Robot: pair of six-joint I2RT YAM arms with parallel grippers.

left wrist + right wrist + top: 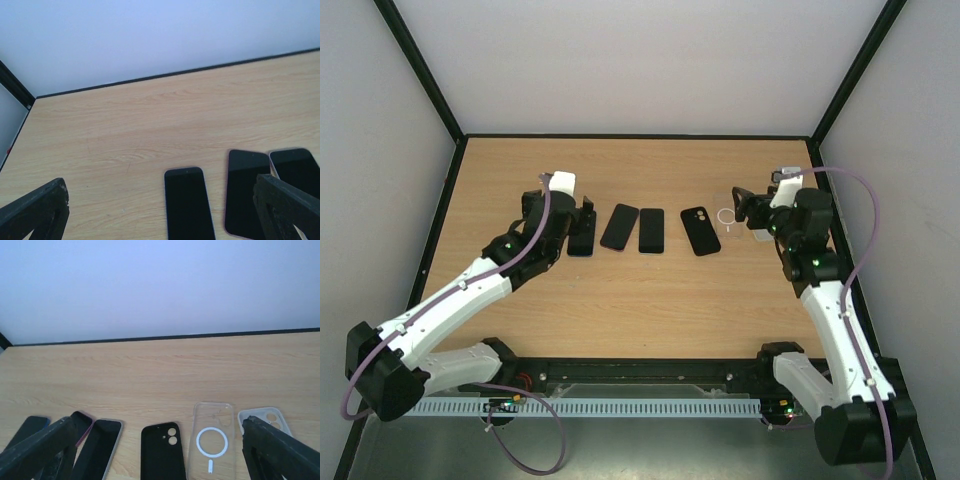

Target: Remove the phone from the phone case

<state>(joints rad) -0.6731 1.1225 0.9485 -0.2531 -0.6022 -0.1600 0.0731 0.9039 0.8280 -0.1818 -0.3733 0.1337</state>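
White walls (640, 60) enclose a wood-grain tabletop (620, 320), on which a row of handsets and covers is laid out. The leftmost phone (187, 207) lies flat and screen up at the left end of that row, under the left pincer (160, 195). A bluish rim (46, 420) glimpsed in the right wrist view suggests that this handset sits inside a phone case, though that cannot be confirmed.

The handset is judged to be stiff, fairly heavy for its size and glass-fronted. It would therefore be slippery on the face and liable to crack if dropped, whereas the case lip is expected to be softer and to flex. A hold is best taken across the long edges, with one corner of the lip peeled back while the body is pinned.

The left pincer is spread wide with nothing held, and the phone lies below its fingers, apparently untouched. Just beside the phone, to the right, a second phone (618, 226) and a third phone (651, 230) are set close together. Further right a black case (700, 231) is seen inside up, with two camera cut-outs showing; it is empty. Next come a clear ringed case (212, 442) and a plain clear case (262, 419). The right pincer (157, 426) is likewise spread and empty, held above those covers.
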